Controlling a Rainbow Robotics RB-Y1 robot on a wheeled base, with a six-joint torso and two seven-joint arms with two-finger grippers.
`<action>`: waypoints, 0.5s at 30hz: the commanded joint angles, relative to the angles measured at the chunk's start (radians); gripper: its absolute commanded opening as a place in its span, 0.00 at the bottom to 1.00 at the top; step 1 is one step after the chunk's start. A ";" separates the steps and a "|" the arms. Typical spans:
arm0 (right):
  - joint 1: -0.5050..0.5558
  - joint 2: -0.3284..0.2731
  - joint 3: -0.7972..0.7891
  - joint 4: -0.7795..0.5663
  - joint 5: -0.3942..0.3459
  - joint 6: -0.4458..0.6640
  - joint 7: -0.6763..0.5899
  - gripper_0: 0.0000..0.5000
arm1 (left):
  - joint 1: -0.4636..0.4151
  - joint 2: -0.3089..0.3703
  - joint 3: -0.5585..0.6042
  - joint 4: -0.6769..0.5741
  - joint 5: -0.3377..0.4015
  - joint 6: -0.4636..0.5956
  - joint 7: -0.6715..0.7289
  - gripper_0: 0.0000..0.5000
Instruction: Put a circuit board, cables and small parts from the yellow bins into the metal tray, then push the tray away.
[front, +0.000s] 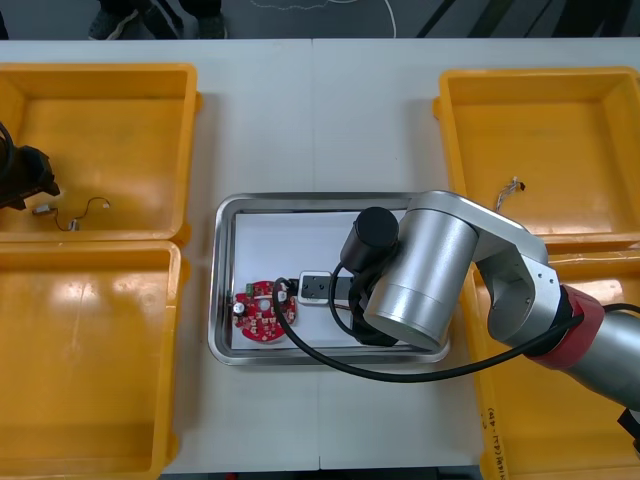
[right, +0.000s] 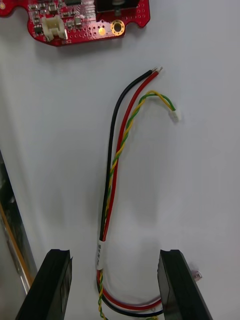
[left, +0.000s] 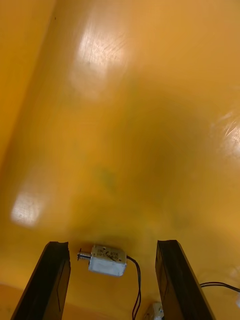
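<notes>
Over the metal tray hangs my right arm, covering its own gripper from above. In the right wrist view my right gripper is open, its fingers astride a red, black and yellow cable that lies on the tray's white floor. Beyond the cable's free ends lies the round red circuit board, also seen in the tray. My left gripper is in the far left yellow bin. It stands open around a small metal part with a thin black wire.
The small metal part and a thin cable lie on the far left bin's floor. A small cable lies in the far right bin. The near left bin flanks the tray.
</notes>
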 joint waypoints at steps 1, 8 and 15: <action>-0.035 0.022 0.013 -0.012 -0.005 -0.002 0.039 1.00 | -0.023 0.011 -0.009 -0.008 -0.006 -0.016 -0.089 1.00; -0.038 0.021 -0.027 -0.046 -0.011 0.054 0.041 1.00 | -0.006 0.008 -0.010 -0.008 -0.011 -0.020 -0.090 1.00; -0.040 0.014 -0.154 -0.074 -0.042 0.142 0.045 1.00 | 0.014 -0.002 -0.009 -0.008 -0.014 -0.042 -0.097 1.00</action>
